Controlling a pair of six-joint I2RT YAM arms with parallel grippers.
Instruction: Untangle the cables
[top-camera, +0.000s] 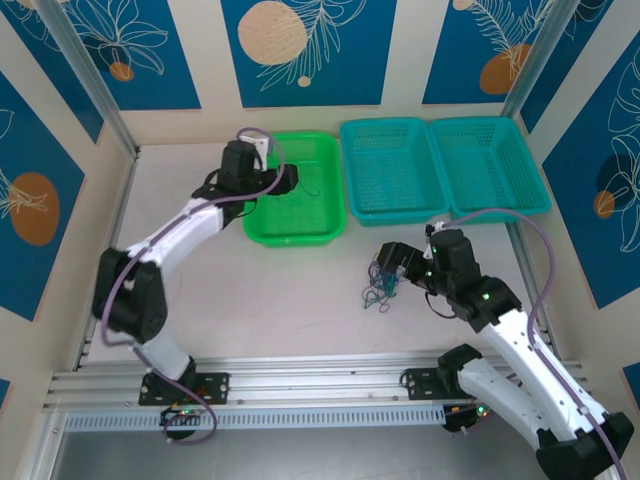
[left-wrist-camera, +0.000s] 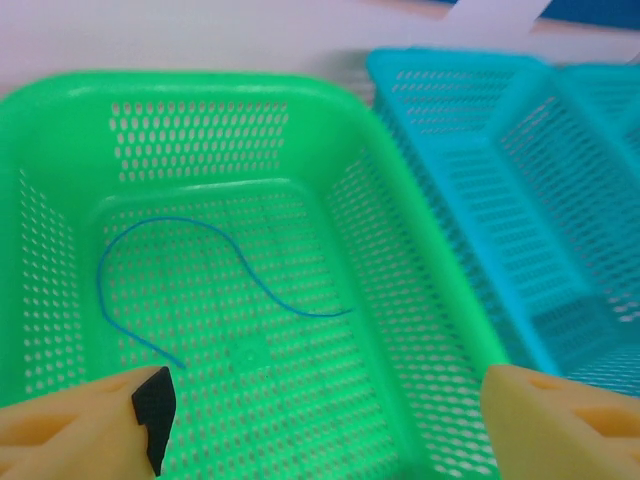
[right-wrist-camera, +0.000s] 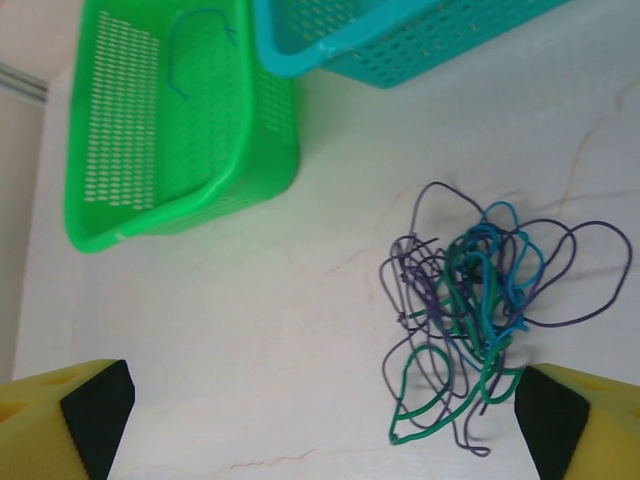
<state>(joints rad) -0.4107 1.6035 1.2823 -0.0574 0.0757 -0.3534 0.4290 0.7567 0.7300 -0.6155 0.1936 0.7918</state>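
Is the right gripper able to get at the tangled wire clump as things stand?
Probably yes. The right gripper is open and hangs close to the tangled wire clump, which lies loose on the table; nothing stands between them.

Cable clump (right-wrist-camera: 470, 295) tangled on tbl (right-wrist-camera: 250, 330); 1 blue strand (left-wrist-camera: 240, 255) in grn basket (left-wrist-camera: 200, 85).

The top external camera looks down from high above the near edge onto the whole table (top-camera: 300, 290). The left wrist camera sits close over the green basket (left-wrist-camera: 420, 260) — the right wrist camera faces down at the tabletop, farther off, sharing that basket and a teal basket (right-wrist-camera: 400, 50).
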